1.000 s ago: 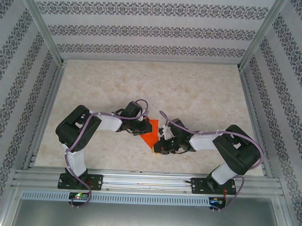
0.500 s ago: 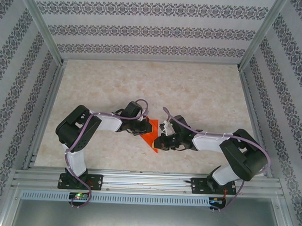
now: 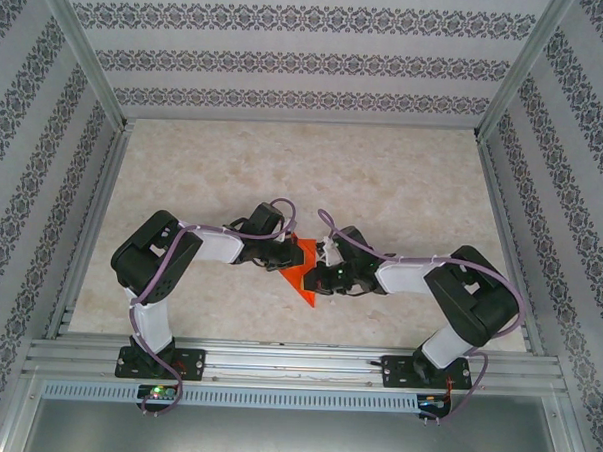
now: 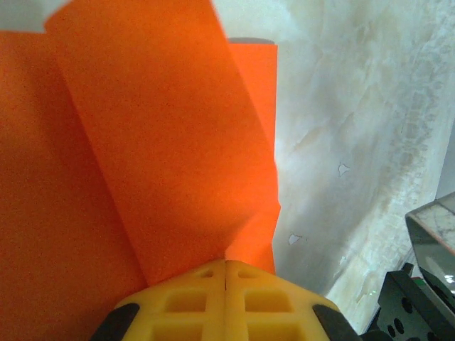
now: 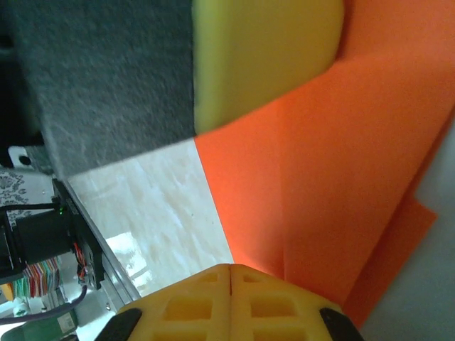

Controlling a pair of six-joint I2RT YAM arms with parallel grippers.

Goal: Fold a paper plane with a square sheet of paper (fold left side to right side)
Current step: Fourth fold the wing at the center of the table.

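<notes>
Fingers (image 4: 178, 302) of the left gripper (image 4: 226, 264) are pressed together, pad against pad, with their tips set on the paper (image 4: 142, 177). Whether any layer is caught between them cannot be told. From above, the left gripper (image 3: 283, 259) is placed at the paper's left edge.

One piece of paper (image 3: 304, 276) is counted, orange-red and folded. In the left wrist view a slanted flap is laid over a wider layer, its crease running down to the fingertips, and a narrow strip is shown past the flap's right edge. From overhead a slim triangle is outlined, pointed toward the near rail (image 3: 276, 357). It lies on the table (image 3: 384, 180) between the two grippers, nearer the front than the back.

On the right, the right gripper (image 3: 319, 279) is held against the paper's right edge. Its fingers (image 5: 185, 309) are likewise closed flat against each other, tips at the line where paper meets table; a pinch cannot be confirmed. One yellow finger (image 5: 263, 57) of the left gripper is seen across from them, over the paper.

Two arms are counted, the left arm (image 3: 155, 260) and the right arm (image 3: 469, 293), with elbows bent outward close to the rail. Bare tabletop is left behind the paper up to the rear wall (image 3: 309, 61), and to both sides up to the two side walls.
</notes>
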